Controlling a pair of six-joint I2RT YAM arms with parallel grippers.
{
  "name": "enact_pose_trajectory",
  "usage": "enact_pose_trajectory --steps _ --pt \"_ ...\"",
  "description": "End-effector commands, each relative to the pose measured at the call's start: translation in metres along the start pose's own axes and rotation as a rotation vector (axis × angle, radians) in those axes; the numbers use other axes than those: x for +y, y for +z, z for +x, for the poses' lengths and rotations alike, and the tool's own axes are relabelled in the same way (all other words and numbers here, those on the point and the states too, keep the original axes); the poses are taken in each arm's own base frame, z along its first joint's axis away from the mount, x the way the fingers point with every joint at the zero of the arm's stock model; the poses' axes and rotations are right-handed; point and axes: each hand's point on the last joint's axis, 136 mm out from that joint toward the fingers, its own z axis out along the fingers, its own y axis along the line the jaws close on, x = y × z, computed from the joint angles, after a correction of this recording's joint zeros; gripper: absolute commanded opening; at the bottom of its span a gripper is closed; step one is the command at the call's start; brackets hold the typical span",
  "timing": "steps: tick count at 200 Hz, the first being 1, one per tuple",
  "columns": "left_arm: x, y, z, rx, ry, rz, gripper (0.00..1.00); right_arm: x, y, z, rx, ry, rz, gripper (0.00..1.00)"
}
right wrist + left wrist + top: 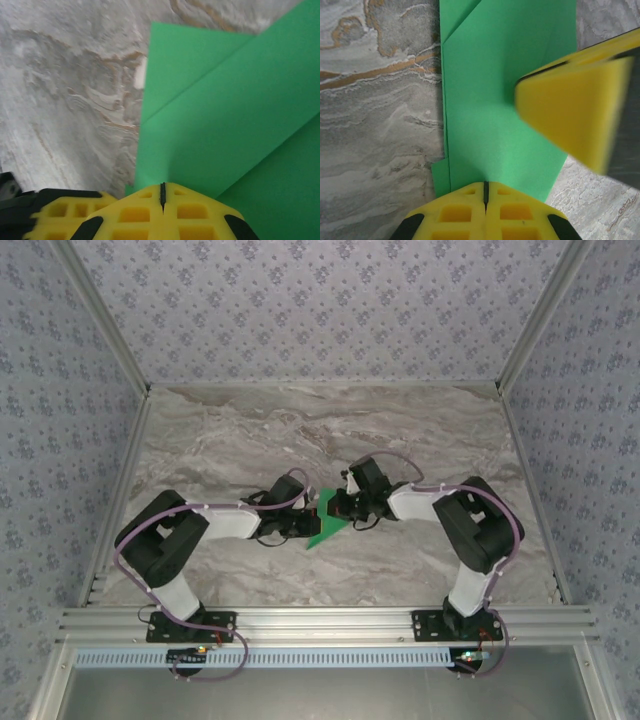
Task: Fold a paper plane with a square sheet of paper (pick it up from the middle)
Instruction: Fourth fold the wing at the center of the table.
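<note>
Green sheet [326,520], partly folded with slanting creases showing, lies flat on the marble table [250,430], mid-table between both arms. Left gripper [485,192]: jaws clenched tip to tip, tips at the sheet's edge. Right gripper [162,192]: jaws likewise pressed closed, tips at the opposite edge.

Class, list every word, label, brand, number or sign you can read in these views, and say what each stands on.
None can be read. The green paper is plain; the left pincer and right pincer bear no marks; the marble table and patterned walls carry no writing.
</note>
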Motion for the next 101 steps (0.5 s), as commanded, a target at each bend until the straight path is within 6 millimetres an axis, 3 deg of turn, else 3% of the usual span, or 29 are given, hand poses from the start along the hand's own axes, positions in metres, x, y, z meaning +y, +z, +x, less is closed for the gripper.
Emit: enact_pose_trajectory --steps 1,23,50,73,101 --pt "0.043 0.001 0.050 0.161 -0.043 -0.159 0.00 -0.007 0.008 -0.005 -0.001 0.039 0.019 0.00" --pt "0.029 -0.005 0.042 0.138 -0.026 -0.115 0.00 -0.022 0.012 0.004 0.033 0.050 0.073 0.00" --pt "-0.015 -0.021 0.016 0.062 -0.005 0.023 0.00 -0.038 0.013 0.014 0.064 0.055 0.135 0.00" --pt "-0.041 -0.038 -0.008 -0.013 -0.024 0.082 0.17 -0.046 0.013 0.020 0.077 0.062 0.164 0.00" --pt "-0.048 -0.040 -0.012 -0.030 -0.114 0.102 0.23 -0.051 0.016 0.023 0.085 0.072 0.178 0.00"
